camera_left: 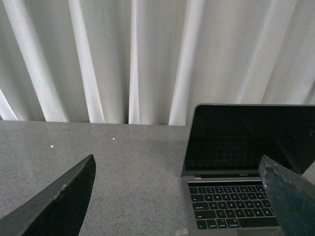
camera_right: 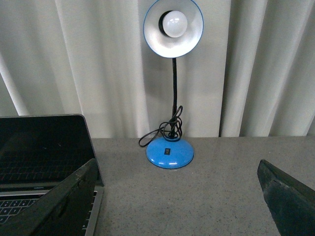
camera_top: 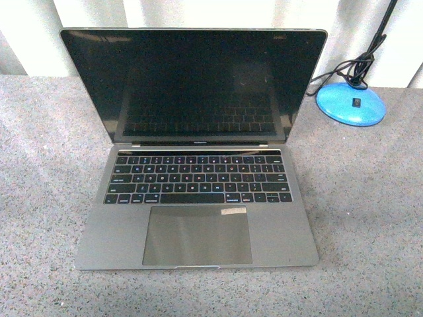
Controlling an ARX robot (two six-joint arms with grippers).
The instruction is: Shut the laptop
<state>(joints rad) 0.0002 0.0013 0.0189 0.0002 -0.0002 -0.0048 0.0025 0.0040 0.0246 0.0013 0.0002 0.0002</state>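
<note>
The space-grey laptop (camera_top: 195,198) stands open in the middle of the grey speckled table, its black screen upright and dark, keyboard and trackpad facing me. Neither arm shows in the front view. My left gripper (camera_left: 182,196) is open and empty, well above the table to the left of the laptop (camera_left: 236,196), with one finger in front of the keyboard's right part. My right gripper (camera_right: 179,196) is open and empty, well above the table to the right of the laptop (camera_right: 42,152), with one finger in front of its edge.
A blue desk lamp (camera_right: 171,150) with a white shade and coiled black cord stands at the back right; its base also shows in the front view (camera_top: 350,102). White curtains (camera_left: 147,59) hang behind the table (camera_top: 370,218).
</note>
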